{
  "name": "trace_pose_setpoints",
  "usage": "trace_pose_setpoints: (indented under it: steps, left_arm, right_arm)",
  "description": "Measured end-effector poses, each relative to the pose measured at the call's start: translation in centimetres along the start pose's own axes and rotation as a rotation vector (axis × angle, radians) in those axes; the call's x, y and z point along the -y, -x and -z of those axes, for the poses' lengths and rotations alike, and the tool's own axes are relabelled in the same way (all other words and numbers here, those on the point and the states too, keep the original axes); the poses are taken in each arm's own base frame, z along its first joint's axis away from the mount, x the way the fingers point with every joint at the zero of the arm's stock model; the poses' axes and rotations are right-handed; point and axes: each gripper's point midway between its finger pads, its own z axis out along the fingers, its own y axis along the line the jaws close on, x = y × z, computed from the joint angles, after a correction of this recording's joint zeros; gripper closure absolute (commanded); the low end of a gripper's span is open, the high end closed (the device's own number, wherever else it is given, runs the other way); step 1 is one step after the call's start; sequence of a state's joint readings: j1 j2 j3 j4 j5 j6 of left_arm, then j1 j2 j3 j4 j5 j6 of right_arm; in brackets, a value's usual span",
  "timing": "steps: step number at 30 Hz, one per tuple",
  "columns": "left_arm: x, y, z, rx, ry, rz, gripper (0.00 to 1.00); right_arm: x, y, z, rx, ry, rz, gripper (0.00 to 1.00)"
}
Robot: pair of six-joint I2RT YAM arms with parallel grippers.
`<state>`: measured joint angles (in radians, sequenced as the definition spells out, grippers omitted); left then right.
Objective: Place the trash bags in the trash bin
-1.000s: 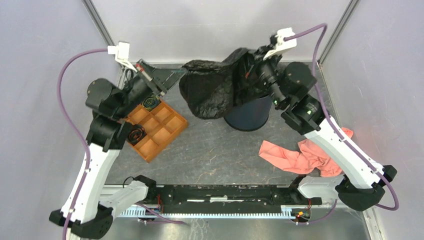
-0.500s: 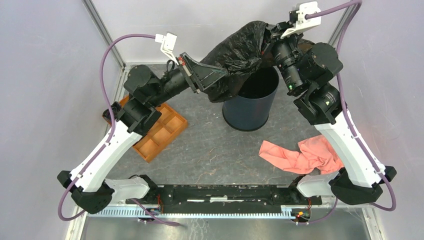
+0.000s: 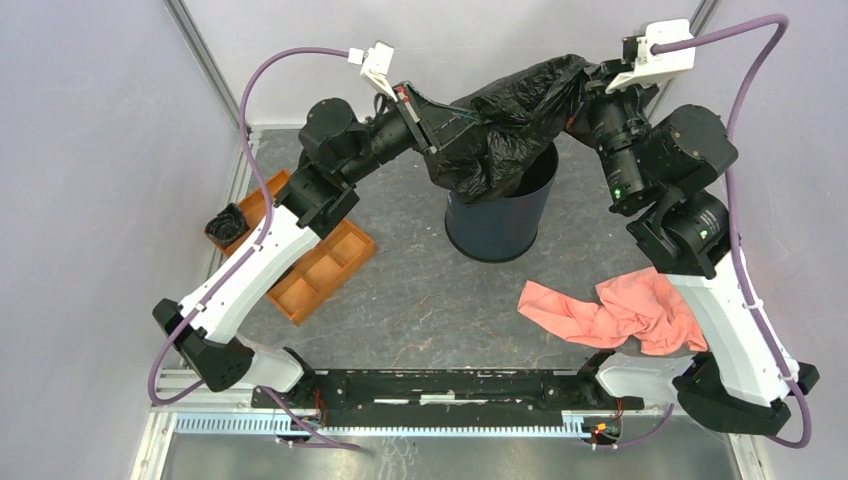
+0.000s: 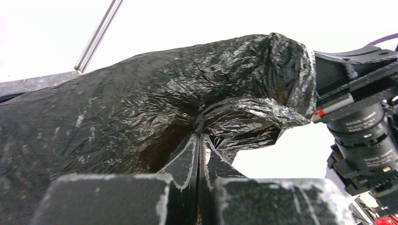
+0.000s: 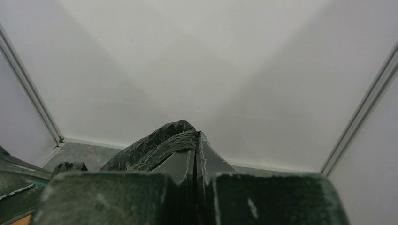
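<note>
A large black trash bag (image 3: 505, 120) hangs stretched between both grippers, sagging over the far rim of the navy trash bin (image 3: 495, 228). My left gripper (image 3: 440, 135) is shut on the bag's left edge. In the left wrist view its fingertips (image 4: 201, 138) pinch a fold of the film (image 4: 117, 108). My right gripper (image 3: 582, 88) is shut on the bag's right end, high above the bin. In the right wrist view the gripper (image 5: 197, 138) clamps a ridge of bag (image 5: 155, 143). A small black coil lies at the left in the tray.
An orange compartment tray (image 3: 322, 262) lies on the table under the left arm. A pink cloth (image 3: 610, 310) lies crumpled at the right, near the right arm's base. The enclosure's walls and metal posts stand close behind the bin.
The right arm has risen, lifting the bag's right end. The left gripper swung right toward the bin; the right gripper moved up and right. The small coil in the tray came into view.
</note>
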<state>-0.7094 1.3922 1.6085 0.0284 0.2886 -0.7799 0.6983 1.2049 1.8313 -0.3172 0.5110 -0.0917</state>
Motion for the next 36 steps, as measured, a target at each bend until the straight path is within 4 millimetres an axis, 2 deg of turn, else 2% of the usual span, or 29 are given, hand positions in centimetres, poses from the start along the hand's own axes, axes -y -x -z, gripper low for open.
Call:
trace_pose_setpoints:
  steps: [4,10,14,19,24,27,29,30,33,34,36]
  left_arm:
    - [-0.4,0.1,-0.6,-0.001,0.012,-0.006,0.98]
    - [1.2,2.7,-0.4,0.066,0.0,-0.059,0.98]
    - [1.6,4.0,-0.3,0.11,0.009,-0.096,0.98]
    - [0.0,4.2,-1.4,0.133,0.06,-0.105,0.98]
    - [-2.9,3.6,-4.9,0.125,0.105,-0.107,0.97]
    - [-5.1,2.4,-6.7,0.099,0.138,-0.109,0.85]
    - [-6.5,1.5,-7.4,0.073,0.169,-0.11,0.69]
    - [-7.0,1.0,-7.5,0.059,0.181,-0.114,0.58]
    - [-8.1,0.0,-6.9,0.01,0.228,-0.142,0.2]
    - [-8.2,-0.1,-6.4,-0.002,0.241,-0.156,0.11]
    - [-8.2,0.1,-5.0,-0.013,0.274,-0.186,0.01]
  right_arm:
    - [0.4,-0.2,1.0,-0.029,0.01,0.005,0.99]
    - [-0.6,-1.1,2.7,-0.06,0.111,-0.001,1.0]
    - [-1.5,-2.4,2.5,-0.088,0.144,0.012,1.0]
    - [-1.4,-4.0,0.5,-0.148,0.073,0.044,1.0]
    - [-0.3,-8.1,-0.2,-0.238,-0.022,0.118,1.0]
    - [1.0,-10.3,-1.0,-0.284,-0.071,0.157,1.0]
    - [1.9,-11.8,-1.8,-0.315,-0.094,0.173,0.99]
    - [2.3,-12.5,-2.0,-0.331,-0.098,0.178,1.0]
    - [3.3,-13.9,-2.3,-0.361,-0.102,0.182,1.0]
    - [3.7,-13.9,-2.4,-0.362,-0.105,0.177,1.0]
    - [4.1,-13.7,-2.5,-0.354,-0.104,0.167,1.0]
